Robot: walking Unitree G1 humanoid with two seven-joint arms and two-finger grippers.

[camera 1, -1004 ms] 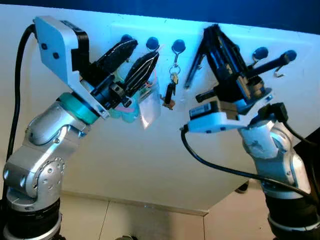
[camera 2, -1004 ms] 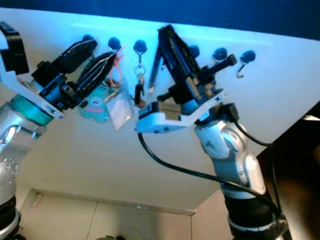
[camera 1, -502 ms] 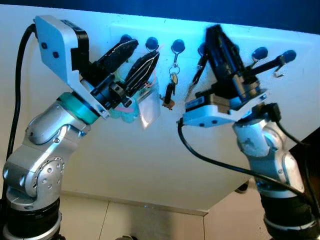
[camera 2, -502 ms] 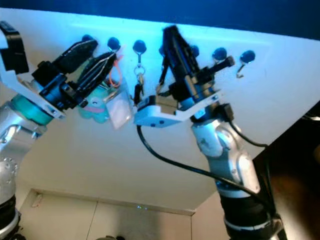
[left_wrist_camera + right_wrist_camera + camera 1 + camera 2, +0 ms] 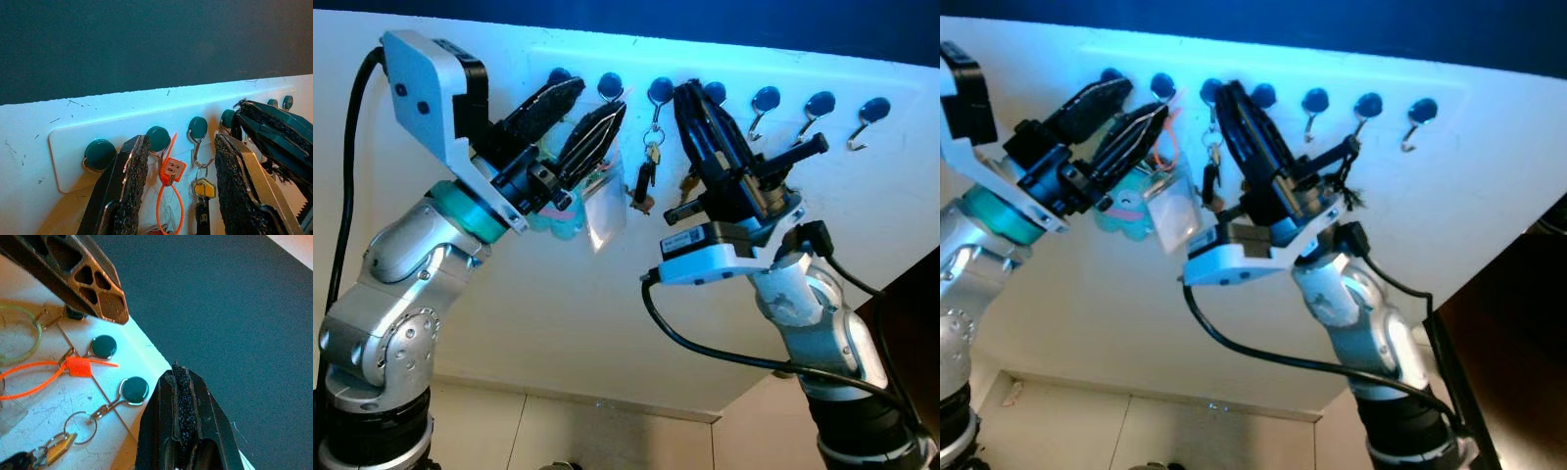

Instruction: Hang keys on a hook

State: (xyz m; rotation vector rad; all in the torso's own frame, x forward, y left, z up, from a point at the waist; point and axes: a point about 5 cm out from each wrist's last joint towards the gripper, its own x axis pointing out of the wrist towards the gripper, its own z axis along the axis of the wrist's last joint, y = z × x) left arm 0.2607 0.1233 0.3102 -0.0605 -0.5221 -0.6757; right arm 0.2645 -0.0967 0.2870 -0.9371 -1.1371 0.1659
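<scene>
1. We see the keys (image 5: 647, 181) already hanging from a dark round-headed hook (image 5: 661, 91) on the white wall rail (image 5: 920, 88), a split ring at the top and a dark fob at 6 o'clock.
2. Our left gripper (image 5: 574, 122) sits at 9 o'clock of the bunch, fingers spread, gripping nothing; an orange tag (image 5: 171, 171) and a clear pouch (image 5: 605, 211) hang between them.
3. Our right gripper (image 5: 710, 132) rises just at 3 o'clock of the keys; we judge its two fingers pressed together, empty.
4. We judge the bunch light, rigid metal, loosely jointed and prone to swing; the ring or fob is the surest hold.
</scene>
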